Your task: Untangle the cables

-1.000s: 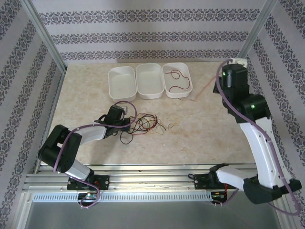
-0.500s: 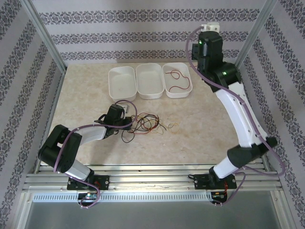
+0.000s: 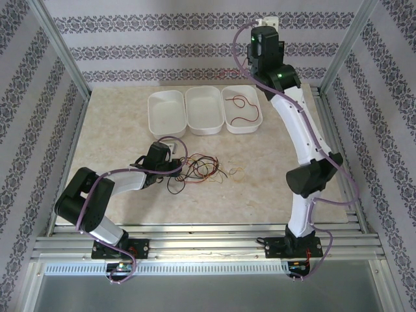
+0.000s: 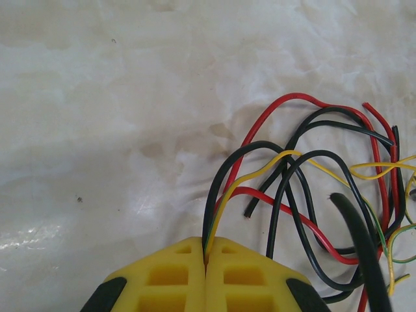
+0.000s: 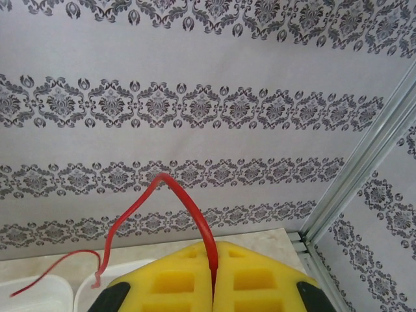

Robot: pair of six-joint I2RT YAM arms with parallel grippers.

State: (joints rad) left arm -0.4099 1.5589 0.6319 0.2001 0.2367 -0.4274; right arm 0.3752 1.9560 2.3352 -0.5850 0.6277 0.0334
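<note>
You have 1 red cable (image 3: 250,107) lying in the tray (image 3: 259,118) at 1 o'clock. Your right gripper (image 5: 213,250), high at 1 o'clock by the back wall, is clamped on a second red cable (image 5: 188,200). Your left gripper (image 4: 207,250) pinches black and yellow wires (image 4: 224,195) at 9 o'clock of the tangle (image 3: 205,169), mid-table. Judgement: most of the separating remains.

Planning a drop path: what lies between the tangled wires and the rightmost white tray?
Nothing: the top view shows bare beige marbled tabletop between the tangled red, black and yellow wires and the white plastic tray.
</note>
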